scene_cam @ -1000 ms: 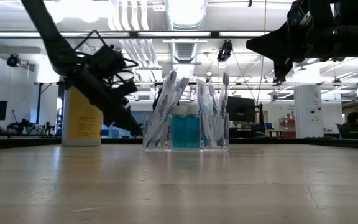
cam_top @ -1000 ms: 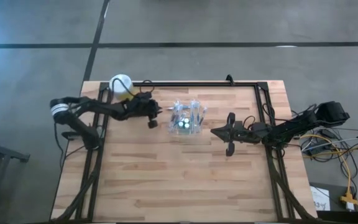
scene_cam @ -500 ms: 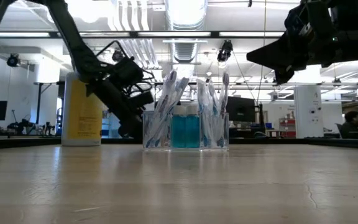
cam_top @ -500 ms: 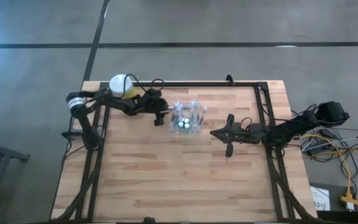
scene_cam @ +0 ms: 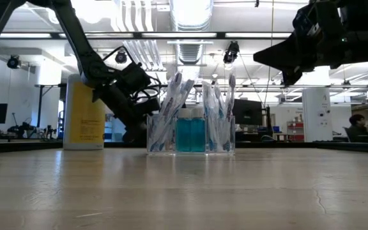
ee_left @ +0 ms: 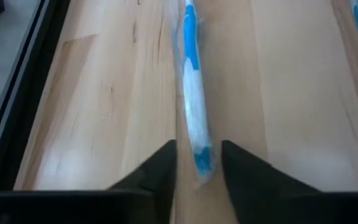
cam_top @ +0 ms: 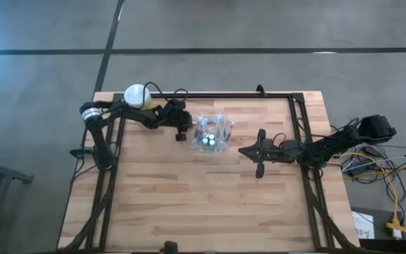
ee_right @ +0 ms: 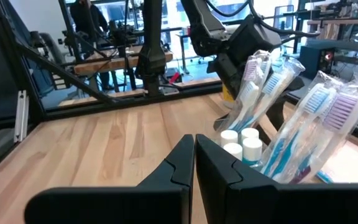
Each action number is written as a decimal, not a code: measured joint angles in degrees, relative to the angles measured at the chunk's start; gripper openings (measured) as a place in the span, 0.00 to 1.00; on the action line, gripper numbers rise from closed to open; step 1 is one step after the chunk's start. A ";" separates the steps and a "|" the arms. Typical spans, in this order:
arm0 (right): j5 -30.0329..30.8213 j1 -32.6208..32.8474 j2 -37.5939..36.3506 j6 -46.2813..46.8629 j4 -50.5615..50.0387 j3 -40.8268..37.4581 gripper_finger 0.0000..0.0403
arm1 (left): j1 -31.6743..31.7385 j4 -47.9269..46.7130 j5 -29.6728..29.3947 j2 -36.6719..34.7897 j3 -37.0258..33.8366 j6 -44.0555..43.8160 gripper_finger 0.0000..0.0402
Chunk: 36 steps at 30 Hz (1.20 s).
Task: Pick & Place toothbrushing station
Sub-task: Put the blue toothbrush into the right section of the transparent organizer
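Wooden planks in pale butcher-block strips make up the table (cam_top: 189, 204), which fills the lower middle of the high view and is ringed by a black frame on a grey concrete floor. The toothbrushing station (cam_top: 211, 133) sits in the upper middle of the tabletop. The left gripper (cam_top: 181, 127) is just left of it, beside a yellow canister (cam_top: 137, 96) at the upper left corner; the right gripper (cam_top: 259, 153) waits to the station's right.

Seen from the low view, the station (scene_cam: 190, 131) stands centre frame on the wood, its packaged toothbrushes fanning upward, with ceiling lights, ducts and desks behind and a person (scene_cam: 355, 123) at the far right.

The left wrist view shows a wrapped blue-and-white toothbrush (ee_left: 192, 112) lying along the grain, its near end between the left gripper's (ee_left: 199, 167) narrowly parted fingers; whether they pinch it I cannot tell.

Across the right wrist view, the right gripper's (ee_right: 194, 155) jaws are pressed together, empty.
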 joint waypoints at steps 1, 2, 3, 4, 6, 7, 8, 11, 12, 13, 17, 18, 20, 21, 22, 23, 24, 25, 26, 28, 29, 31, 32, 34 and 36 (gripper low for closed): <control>0.00 0.00 0.00 -0.02 0.14 0.00 0.03 | 0.02 -0.25 -0.05 0.00 0.00 0.62 0.29; 0.02 -0.02 0.00 -0.04 0.25 0.00 0.03 | 0.02 -0.58 -0.12 -0.02 0.00 1.12 0.24; 0.02 -0.02 0.00 -0.21 0.34 0.00 0.03 | 0.02 -0.88 -0.16 -0.02 0.00 1.44 0.19; 0.02 -0.02 0.00 -0.24 0.42 0.00 0.03 | 0.02 -1.22 -0.17 -0.02 0.00 1.48 0.13; 0.02 -0.02 0.00 -0.27 0.53 0.00 0.03 | 0.07 -1.67 -0.72 -0.25 -0.04 1.38 0.04; 0.02 -0.02 0.00 -0.43 0.53 0.00 0.03 | 0.17 -1.73 -1.56 -0.44 -0.04 1.03 0.03; 0.02 -0.02 0.00 -0.52 0.53 0.00 0.03 | 0.27 -1.74 -2.08 -0.62 -0.07 0.64 0.02; 0.03 -0.02 0.00 -0.66 0.59 0.00 0.03 | 0.36 -2.72 -4.64 -1.92 -0.28 -1.29 0.01; 0.04 -0.02 0.00 -0.66 0.59 0.00 0.03 | 0.34 -2.87 -6.05 -2.44 -0.37 -2.24 0.01; 0.04 -0.02 0.00 -0.68 0.59 0.00 0.03 | 0.34 -2.90 -7.47 -3.22 -0.39 -2.77 0.01; 0.04 -0.02 0.00 -0.68 0.67 0.00 0.03 | 0.45 -2.88 -11.12 -7.71 -0.42 -5.54 0.01; 0.04 -0.02 0.00 -0.68 0.76 0.00 0.03 | 0.43 -2.96 -11.33 -8.98 -0.50 -6.70 0.01; 0.04 -0.02 0.00 -0.67 0.83 0.00 0.03 | 0.34 -3.24 -12.79 -11.76 -0.66 -9.19 0.00; 0.04 -0.02 0.00 -0.68 0.83 0.00 0.03 | 0.34 -3.12 -13.53 -13.34 -0.66 -10.21 0.00; 0.04 -0.02 0.00 -0.68 0.83 0.00 0.03 | 0.34 -3.20 -14.63 -15.16 -0.66 -11.03 0.00; 0.04 -0.02 0.02 -0.60 0.83 0.00 0.03 | 0.37 -3.30 -15.86 -16.85 -0.66 -11.62 0.00; 0.02 -0.02 0.02 -0.25 0.83 0.00 0.03 | 0.38 -3.92 -16.91 -18.55 -0.63 -12.25 0.00; 0.02 -0.02 0.02 -0.06 0.85 0.00 0.03 | 0.39 -5.03 -18.16 -20.40 -0.64 -12.95 0.00; 0.02 -0.02 0.04 0.20 0.91 0.00 0.03 | 0.37 -5.89 -19.25 -22.11 -0.68 -13.53 0.00; 0.02 -0.02 0.04 0.27 1.12 0.00 0.03 | 0.33 -7.73 -20.55 -26.04 -0.70 -15.02 0.00; 0.02 -0.02 0.04 0.38 1.32 0.00 0.03 | 0.23 -8.87 -20.54 -28.27 -0.70 -15.82 0.00; 0.02 -0.02 0.04 1.25 1.71 0.00 0.03 | -0.19 -11.23 -20.32 -32.66 -0.70 -17.41 0.00; 0.02 -0.02 0.04 1.53 2.00 -0.02 0.03 | -0.45 -12.63 -19.83 -34.93 -0.70 -18.12 0.00; 0.00 -0.01 0.04 1.79 2.52 -0.02 0.03 | -1.43 -15.01 -18.25 -39.55 -0.70 -20.05 0.00; 0.00 0.00 0.04 1.80 2.73 -0.02 0.03 | -2.63 -16.95 -16.21 -44.38 -0.70 -22.13 0.00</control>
